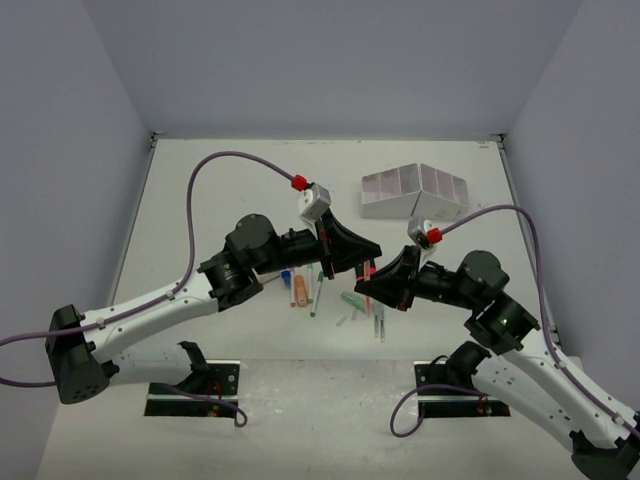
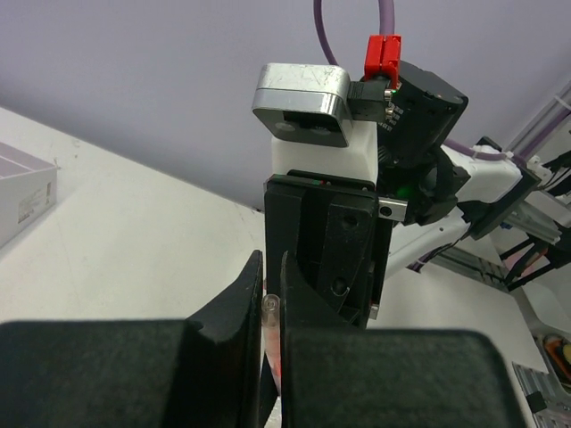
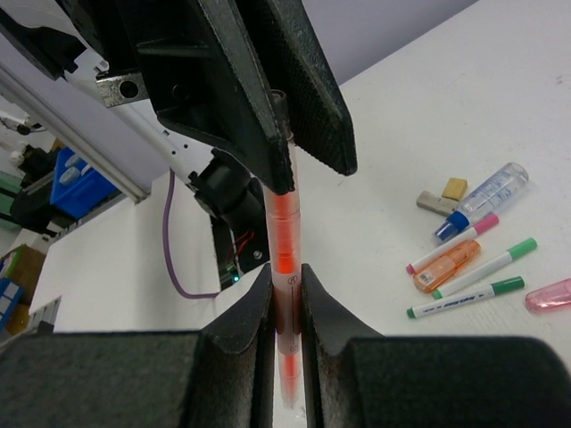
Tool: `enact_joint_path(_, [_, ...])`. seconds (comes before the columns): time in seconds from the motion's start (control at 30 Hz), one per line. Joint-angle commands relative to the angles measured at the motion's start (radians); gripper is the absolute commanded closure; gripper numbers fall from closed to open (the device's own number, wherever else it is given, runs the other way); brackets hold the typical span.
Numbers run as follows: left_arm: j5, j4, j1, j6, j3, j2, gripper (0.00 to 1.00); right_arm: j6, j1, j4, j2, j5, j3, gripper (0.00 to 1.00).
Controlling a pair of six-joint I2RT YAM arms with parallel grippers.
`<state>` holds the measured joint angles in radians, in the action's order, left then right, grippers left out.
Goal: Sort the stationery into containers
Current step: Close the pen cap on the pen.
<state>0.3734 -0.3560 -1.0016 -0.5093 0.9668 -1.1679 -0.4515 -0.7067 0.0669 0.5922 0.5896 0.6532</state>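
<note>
A translucent pen with a red-orange core hangs above the table, gripped at both ends. My right gripper is shut on its lower part. My left gripper is shut on its other end, and the pen's round tip shows between the jaws. The two grippers meet nose to nose over the table's middle, left gripper and right gripper. The white slanted containers stand at the back right, apart from both grippers. More stationery lies under the grippers: an orange highlighter and green-capped pens.
Loose items lie on the table near the left arm: a blue-capped clear tube, small tan and grey blocks, a pink piece. Teal and green pens lie beneath the right gripper. A purple cable arcs over the left arm.
</note>
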Motion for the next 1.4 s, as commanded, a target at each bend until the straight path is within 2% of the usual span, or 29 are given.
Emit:
enact_joint_path(0.0, [0.066, -0.009, 0.0, -0.013, -0.005, -0.025, 1.0, 0.003, 0.005, 0.011, 0.006, -0.088, 0.095, 1.0])
enact_joint_path(0.2, [0.074, -0.044, -0.006, -0.072, -0.08, -0.041, 1.0, 0.071, 0.007, 0.037, 0.084, -0.178, 0.248, 1.0])
enact_joint_path(0.33, [0.101, -0.139, -0.023, -0.138, -0.17, -0.052, 1.0, 0.12, 0.023, 0.053, 0.145, -0.236, 0.375, 1.0])
enact_joint_path(0.5, [0.111, -0.21, -0.088, -0.173, -0.203, -0.105, 1.0, 0.123, 0.085, 0.063, 0.241, -0.178, 0.514, 1.0])
enact_joint_path(0.6, [0.107, -0.223, -0.098, -0.18, -0.208, -0.105, 1.0, 0.13, 0.094, 0.065, 0.28, -0.172, 0.52, 1.0])
enact_joint_path(0.7, [0.045, -0.158, -0.098, -0.142, -0.181, -0.066, 1.0, 0.128, 0.115, 0.047, 0.281, -0.178, 0.456, 1.0])
enact_joint_path(0.83, [-0.123, 0.085, -0.098, -0.013, -0.036, -0.016, 1.0, 0.134, 0.112, 0.02, 0.307, -0.113, 0.358, 1.0])
enact_joint_path(0.97, [-0.142, 0.187, -0.098, 0.062, 0.11, -0.014, 1.0, 0.096, 0.11, -0.048, 0.337, -0.109, 0.289, 1.0])
enact_joint_path(1.03, [-0.244, 0.244, -0.098, 0.081, 0.151, 0.003, 0.81, 0.104, 0.111, -0.049, 0.335, -0.151, 0.281, 1.0])
enact_joint_path(1.1, [-0.436, 0.301, -0.098, 0.06, 0.194, 0.022, 0.68, 0.117, 0.112, -0.011, 0.335, -0.219, 0.282, 1.0])
enact_joint_path(1.13, [-0.573, 0.342, -0.098, 0.035, 0.217, 0.034, 0.5, 0.122, 0.113, 0.0, 0.341, -0.273, 0.28, 1.0])
enact_joint_path(1.17, [-0.751, 0.407, -0.098, -0.003, 0.235, 0.047, 0.23, 0.127, 0.117, 0.005, 0.352, -0.339, 0.274, 1.0])
enact_joint_path(1.2, [-0.948, 0.467, -0.098, -0.041, 0.249, 0.059, 0.02, 0.129, 0.125, 0.005, 0.365, -0.401, 0.267, 1.0])
enact_joint_path(1.23, [-1.11, 0.503, -0.097, -0.071, 0.263, 0.068, 0.0, 0.129, 0.136, 0.003, 0.375, -0.443, 0.264, 1.0])
enact_joint_path(1.27, [-1.201, 0.567, -0.096, -0.123, 0.271, 0.079, 0.0, 0.127, 0.148, 0.001, 0.389, -0.497, 0.263, 1.0])
enact_joint_path(1.37, [-1.389, 0.671, -0.089, -0.18, 0.288, 0.136, 0.0, 0.11, 0.218, -0.033, 0.455, -0.698, 0.276, 1.0])
